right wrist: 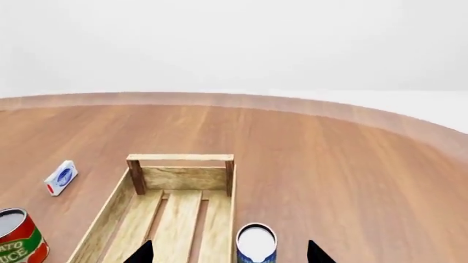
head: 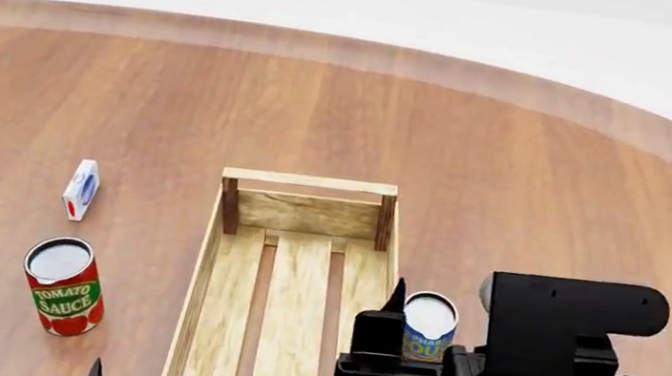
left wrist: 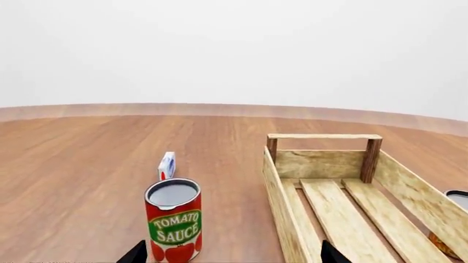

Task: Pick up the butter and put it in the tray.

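The butter is the small white-blue-red carton at the back left, seen in every view. A small orange-brown patch (left wrist: 441,244) shows by the tray's right wall in the left wrist view; I cannot tell what it is. The tray (head: 307,183) is a long light-wood crate in the middle of the table, empty where it shows. It also appears in the left wrist view (left wrist: 324,136) and the right wrist view (right wrist: 180,158). My left gripper (left wrist: 232,257) is open and empty, low at the front left (head: 32,370). My right gripper (right wrist: 230,256) is open and empty above the tray's right wall.
A tomato sauce can (head: 65,287) stands left of the tray. The small white-blue-red carton (head: 81,188) lies farther back on the left. A blue-labelled can (head: 429,326) stands against the tray's right side. My right arm (head: 552,359) covers the table at the front right.
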Available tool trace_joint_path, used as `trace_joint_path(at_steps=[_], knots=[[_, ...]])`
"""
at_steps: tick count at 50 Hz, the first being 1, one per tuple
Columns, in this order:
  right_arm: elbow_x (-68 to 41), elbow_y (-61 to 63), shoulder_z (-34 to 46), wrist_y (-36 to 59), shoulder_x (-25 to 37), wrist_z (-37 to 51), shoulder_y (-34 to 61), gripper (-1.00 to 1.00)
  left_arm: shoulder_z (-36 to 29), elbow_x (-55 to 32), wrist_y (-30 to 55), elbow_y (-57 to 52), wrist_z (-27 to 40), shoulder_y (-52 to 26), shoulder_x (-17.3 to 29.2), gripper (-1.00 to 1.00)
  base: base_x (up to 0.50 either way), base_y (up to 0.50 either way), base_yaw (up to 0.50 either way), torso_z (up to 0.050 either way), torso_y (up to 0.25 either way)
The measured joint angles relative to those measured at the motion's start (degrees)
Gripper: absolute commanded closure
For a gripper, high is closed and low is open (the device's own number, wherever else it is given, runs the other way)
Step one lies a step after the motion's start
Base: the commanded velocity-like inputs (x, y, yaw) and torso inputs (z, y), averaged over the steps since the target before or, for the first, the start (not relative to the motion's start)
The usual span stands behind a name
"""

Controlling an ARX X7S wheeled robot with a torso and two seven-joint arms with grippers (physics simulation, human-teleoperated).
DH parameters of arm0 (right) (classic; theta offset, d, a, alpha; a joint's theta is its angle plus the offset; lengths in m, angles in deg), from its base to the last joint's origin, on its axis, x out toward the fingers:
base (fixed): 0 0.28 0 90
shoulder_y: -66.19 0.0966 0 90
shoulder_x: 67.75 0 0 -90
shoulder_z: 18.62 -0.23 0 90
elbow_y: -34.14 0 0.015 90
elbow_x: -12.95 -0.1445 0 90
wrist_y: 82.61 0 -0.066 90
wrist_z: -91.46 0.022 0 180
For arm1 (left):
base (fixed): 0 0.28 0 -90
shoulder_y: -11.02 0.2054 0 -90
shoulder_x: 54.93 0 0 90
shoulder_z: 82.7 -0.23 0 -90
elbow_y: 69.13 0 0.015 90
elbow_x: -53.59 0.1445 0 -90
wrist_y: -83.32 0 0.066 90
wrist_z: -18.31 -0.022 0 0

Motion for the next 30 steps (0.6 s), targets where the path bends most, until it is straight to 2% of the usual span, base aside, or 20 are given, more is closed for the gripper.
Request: trace_joint_path(at_steps=[9, 15, 30], knots=[[-3.9, -1.9, 1.0, 10.9, 1.5, 0.0, 10.6, -1.00, -0.1, -0.4, -0.1, 0.0, 0.3, 0.0, 0.2, -1.00, 0.00, 0.00, 0.00, 0.000, 0.000], [-5.3, -4.3, 5.3, 16.2, 3.4, -0.8, 17.1, -1.00, -0.2, -0.7, 0.0, -0.1, 0.5, 0.0, 0.4, -1.00, 0.00, 0.00, 0.00, 0.000, 0.000], [-1.6, -6.1, 34.3, 15.6, 14.8, -13.0, 29.9, -1.00, -0.6, -1.2, 0.3, -0.2, 1.0, -0.2, 0.7, -1.00, 0.00, 0.00, 0.00, 0.000, 0.000]])
